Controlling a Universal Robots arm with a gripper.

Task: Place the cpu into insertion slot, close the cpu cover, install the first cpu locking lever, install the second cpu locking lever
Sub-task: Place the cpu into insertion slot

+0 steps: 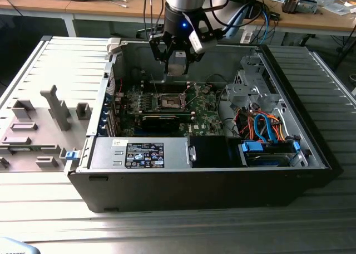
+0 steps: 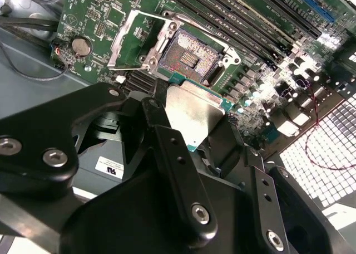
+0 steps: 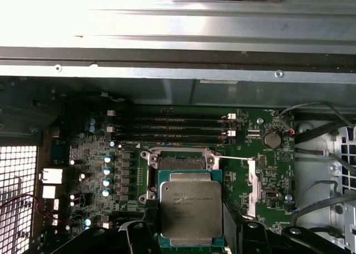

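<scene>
**Chip in the fingers, socket open below**

The gripper (image 1: 177,58) is clenched on the cpu (image 1: 177,66), pinching it by two opposite edges with the dull metal top showing in both wrist views (image 2: 194,112) (image 3: 191,206). One black finger (image 2: 172,154) lies along one side of the chip and its partner along the other. The chip hangs in the air over the motherboard (image 1: 208,120), clear of it, inside the open computer case (image 1: 183,184).

Below it, near the middle of the motherboard, the insertion slot (image 2: 192,56) (image 3: 182,162) (image 1: 169,102) lies bare, its field of contacts uncovered. The cpu cover (image 2: 136,39) is swung up and back from the slot, hinged at one edge of it. Memory slots (image 3: 172,128) run along the slot's far side, and a coin battery (image 2: 82,45) sits past the raised cover, toward the board's edge.

In the exterior view a long black expansion card (image 1: 161,119) crosses the board beside the slot, on the side away from the case wall behind the gripper. Blue and orange cables (image 1: 267,128) fill the case's corner at the exterior view's right.
</scene>
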